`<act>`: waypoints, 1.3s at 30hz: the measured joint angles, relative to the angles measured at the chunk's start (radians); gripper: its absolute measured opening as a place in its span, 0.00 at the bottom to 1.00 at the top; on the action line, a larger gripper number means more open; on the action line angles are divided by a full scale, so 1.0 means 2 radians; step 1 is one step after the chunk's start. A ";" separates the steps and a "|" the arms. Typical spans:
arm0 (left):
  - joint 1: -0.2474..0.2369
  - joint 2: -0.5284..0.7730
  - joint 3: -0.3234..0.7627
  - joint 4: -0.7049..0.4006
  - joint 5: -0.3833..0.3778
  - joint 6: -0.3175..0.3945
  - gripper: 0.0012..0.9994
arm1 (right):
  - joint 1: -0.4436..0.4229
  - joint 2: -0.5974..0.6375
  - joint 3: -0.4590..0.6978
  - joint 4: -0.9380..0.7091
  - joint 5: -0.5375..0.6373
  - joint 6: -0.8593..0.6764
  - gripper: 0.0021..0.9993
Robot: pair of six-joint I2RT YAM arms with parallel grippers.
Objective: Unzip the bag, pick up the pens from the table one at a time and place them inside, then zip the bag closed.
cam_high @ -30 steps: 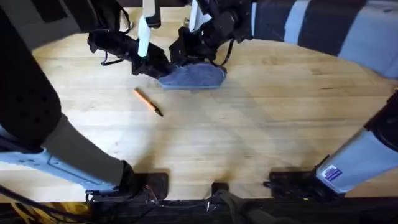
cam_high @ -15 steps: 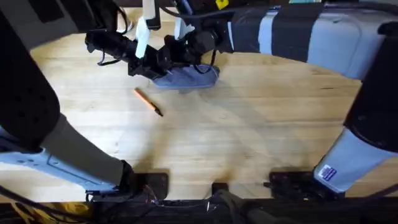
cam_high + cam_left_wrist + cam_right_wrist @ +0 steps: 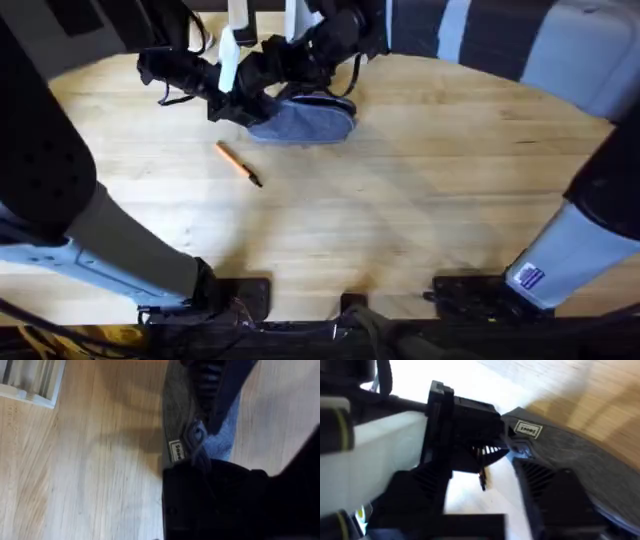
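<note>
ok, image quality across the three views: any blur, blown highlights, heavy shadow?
Overhead: the right arm shows large, dark and blurred across the top right; the pen and bag are reasonably sharp. Left wrist: soft throughout, with a dark shadow on the table beside the bag. Right wrist: bright washed-out patch behind the left gripper, foreground blurred.

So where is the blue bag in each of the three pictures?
Overhead: the bag lies on the table at the far side, both arms meeting at its left end.
Left wrist: it runs down the upper middle, beside bare wood.
Right wrist: it fills the right side, grey fabric.
Shared landmark: the bag's small white label, also at.
</note>
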 joint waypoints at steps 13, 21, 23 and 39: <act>-0.013 0.000 0.000 0.000 0.019 0.000 0.04 | -0.133 -0.066 0.004 -0.140 0.043 -0.112 1.00; -0.013 0.000 0.000 0.000 0.024 0.000 0.23 | -0.140 -0.113 0.010 -0.150 0.071 -0.218 1.00; -0.015 0.000 0.000 0.000 0.036 0.000 0.55 | -0.133 -0.119 0.011 -0.145 0.073 -0.239 1.00; 0.003 -0.007 0.006 -0.048 0.050 -0.001 0.99 | -0.116 -0.120 0.011 -0.183 0.069 -0.404 0.03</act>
